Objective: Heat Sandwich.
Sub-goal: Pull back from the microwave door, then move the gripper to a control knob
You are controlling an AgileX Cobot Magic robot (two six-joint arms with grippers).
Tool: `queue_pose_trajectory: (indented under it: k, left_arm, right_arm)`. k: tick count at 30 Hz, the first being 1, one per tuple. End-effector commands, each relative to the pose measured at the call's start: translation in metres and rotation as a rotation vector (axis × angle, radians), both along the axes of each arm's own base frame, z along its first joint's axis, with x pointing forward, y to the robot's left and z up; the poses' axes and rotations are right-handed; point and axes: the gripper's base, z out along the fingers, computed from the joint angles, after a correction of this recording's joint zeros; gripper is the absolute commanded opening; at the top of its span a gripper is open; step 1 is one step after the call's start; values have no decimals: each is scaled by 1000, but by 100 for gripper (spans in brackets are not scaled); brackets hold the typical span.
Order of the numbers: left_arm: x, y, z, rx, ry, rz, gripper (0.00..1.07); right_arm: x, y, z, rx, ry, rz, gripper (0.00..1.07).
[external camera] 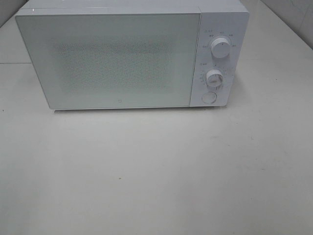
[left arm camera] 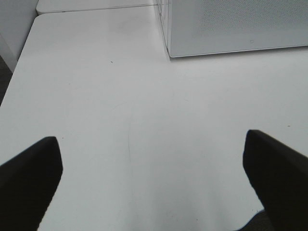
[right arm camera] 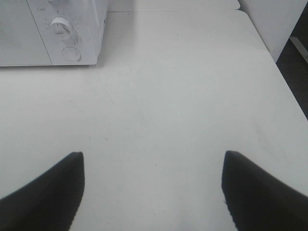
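Note:
A white microwave [external camera: 122,56] stands at the back of the white table with its door shut. Two round knobs [external camera: 221,48] and a round button [external camera: 209,98] sit on its right-hand panel. The sandwich is out of view. Neither arm shows in the exterior high view. My left gripper [left arm camera: 151,159] hangs open over bare table, with the microwave's lower left corner [left arm camera: 169,52] ahead of it. My right gripper [right arm camera: 153,173] is open over bare table as well, with the microwave's control panel [right arm camera: 67,33] ahead and to one side. Nothing lies between either pair of fingers.
The table [external camera: 156,171] stretches in front of the microwave. In the left wrist view the table edge [left arm camera: 21,57] drops off at one side. In the right wrist view the table edge [right arm camera: 281,72] runs beside a white wall or cabinet [right arm camera: 269,19].

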Motion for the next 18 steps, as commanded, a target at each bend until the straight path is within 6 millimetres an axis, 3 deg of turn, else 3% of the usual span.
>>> queue_pose_trajectory:
  k: [1, 12, 18]
  left_arm:
    - [-3, -1, 0, -7, -37, 1, 98]
    - [-3, -1, 0, -7, -37, 1, 98]
    - [-3, -1, 0, -7, -37, 1, 98]
  right_arm:
    - [-3, 0, -1, 1, -33, -5, 76]
    - [-3, 0, -1, 2, -36, -4, 76]
    - [-4, 0, 9, 2, -85, -3, 76]
